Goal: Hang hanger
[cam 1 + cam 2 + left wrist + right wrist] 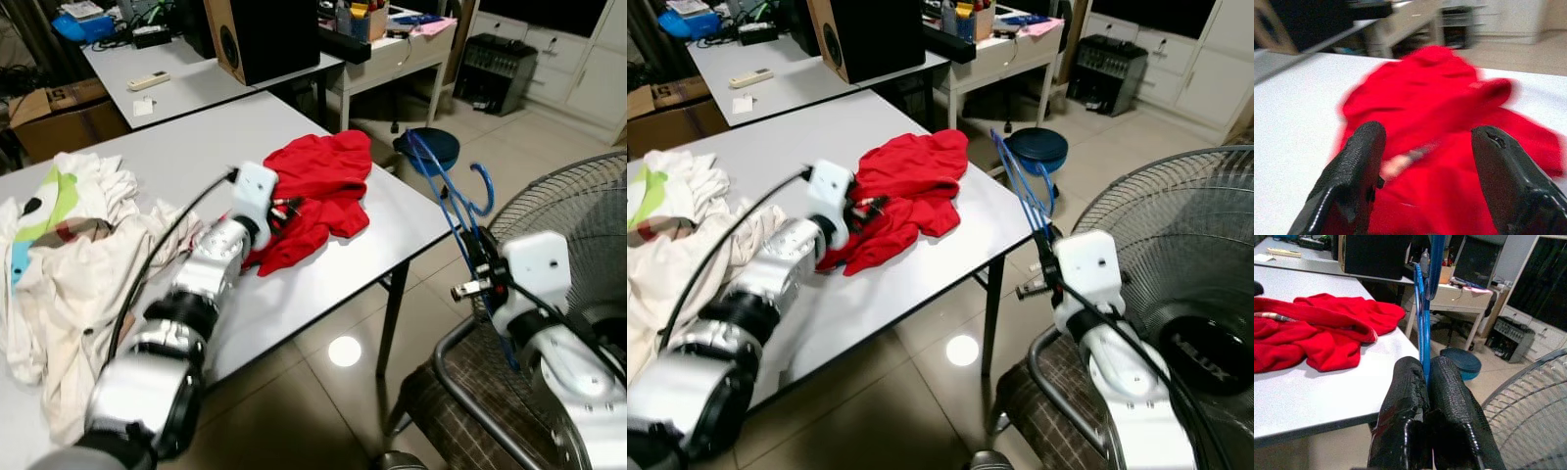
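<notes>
Blue hanger [1423, 313] stands upright off the desk [323, 264] edge, pinched in the right gripper [1426, 382]'s closed jaws. Left gripper [1425, 161], jaws wide and empty, hovers over the red garment [318, 191]. Gathering the garment looks like the step; threading the hanger in follows.

Red cloth garment [321, 191] soft, matt; blue hanger [1424, 308] glossy; table [176, 147] smooth, matt.

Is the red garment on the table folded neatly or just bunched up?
Bunched up. The red garment lies crumpled in uneven folds near the corner of the white table, with the open left gripper at it.
</notes>
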{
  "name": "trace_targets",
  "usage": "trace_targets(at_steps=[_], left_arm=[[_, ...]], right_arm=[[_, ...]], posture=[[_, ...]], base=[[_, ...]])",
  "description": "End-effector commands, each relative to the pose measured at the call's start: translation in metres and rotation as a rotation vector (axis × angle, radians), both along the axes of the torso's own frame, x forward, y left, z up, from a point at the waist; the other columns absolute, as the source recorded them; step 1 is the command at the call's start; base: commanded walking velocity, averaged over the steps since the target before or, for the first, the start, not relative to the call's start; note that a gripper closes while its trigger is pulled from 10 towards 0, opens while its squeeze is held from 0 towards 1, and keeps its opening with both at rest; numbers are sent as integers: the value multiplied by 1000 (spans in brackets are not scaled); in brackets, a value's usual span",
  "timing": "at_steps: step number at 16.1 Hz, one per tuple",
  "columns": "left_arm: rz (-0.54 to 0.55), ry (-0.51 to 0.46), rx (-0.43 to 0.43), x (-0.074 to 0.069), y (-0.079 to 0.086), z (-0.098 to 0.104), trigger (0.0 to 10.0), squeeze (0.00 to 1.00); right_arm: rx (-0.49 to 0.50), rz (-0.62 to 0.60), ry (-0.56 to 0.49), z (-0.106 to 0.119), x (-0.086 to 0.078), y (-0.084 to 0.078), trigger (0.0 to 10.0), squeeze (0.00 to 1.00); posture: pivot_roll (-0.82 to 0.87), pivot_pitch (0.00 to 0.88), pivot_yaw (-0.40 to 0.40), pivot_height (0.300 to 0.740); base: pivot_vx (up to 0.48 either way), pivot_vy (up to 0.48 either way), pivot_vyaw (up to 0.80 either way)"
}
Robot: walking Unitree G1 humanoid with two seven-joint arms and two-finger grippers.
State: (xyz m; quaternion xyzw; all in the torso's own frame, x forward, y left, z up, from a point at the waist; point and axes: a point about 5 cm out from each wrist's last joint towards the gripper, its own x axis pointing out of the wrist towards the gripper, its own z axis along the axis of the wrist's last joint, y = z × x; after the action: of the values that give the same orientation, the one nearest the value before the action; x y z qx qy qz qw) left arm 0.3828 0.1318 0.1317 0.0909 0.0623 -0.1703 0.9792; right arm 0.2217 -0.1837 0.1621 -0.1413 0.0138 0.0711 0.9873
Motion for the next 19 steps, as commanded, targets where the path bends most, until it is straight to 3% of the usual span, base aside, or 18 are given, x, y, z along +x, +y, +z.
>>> trace_targets(at_steps=[1, 3, 5, 6, 7, 9, 11, 14, 19], left_arm=[[42, -9, 2, 3, 7, 3, 10000, 0], [36, 7, 11, 3, 4, 0, 10000, 0], [-34, 82, 8, -1, -3, -13, 10000, 0], [-31, 91, 1, -2, -3, -15, 8980, 0], [-26, 97, 1, -2, -2, -16, 7725, 0], [14, 120, 56, -3, 6, -22, 0, 0], [31, 157, 92, -6, 11, -30, 0, 0], [-27, 207, 27, -10, 5, -37, 0, 0], [25, 248, 26, -10, 9, -41, 0, 0]], right_arm=[[1, -6, -20, 5, -2, 2, 10000, 0], [5, -20, -8, 1, -7, 1, 10000, 0], [5, -36, -6, 2, -9, -2, 10000, 0], [5, -38, -5, 2, -9, -2, 10000, 0], [5, -38, -4, 1, -9, -2, 10000, 0], [0, -23, -2, 1, -8, 0, 10000, 0], [1, -18, -6, 2, -5, 0, 10000, 0], [-1, -9, -8, 2, -3, 2, 10000, 0], [-10, -8, -11, 3, -2, 1, 10000, 0]], posture=[[-189, 0, 124, 740], [-201, 0, 138, 740], [-206, 0, 143, 740], [-203, 0, 138, 740], [-202, 0, 137, 740], [-197, 0, 132, 740], [-192, 0, 128, 740], [-189, 0, 121, 740], [-192, 0, 121, 740]], base=[[0, 0, 0], [0, 0, 0], [0, 0, 0], [0, 0, 0], [0, 0, 0], [0, 0, 0], [0, 0, 0], [0, 0, 0], [0, 0, 0]])
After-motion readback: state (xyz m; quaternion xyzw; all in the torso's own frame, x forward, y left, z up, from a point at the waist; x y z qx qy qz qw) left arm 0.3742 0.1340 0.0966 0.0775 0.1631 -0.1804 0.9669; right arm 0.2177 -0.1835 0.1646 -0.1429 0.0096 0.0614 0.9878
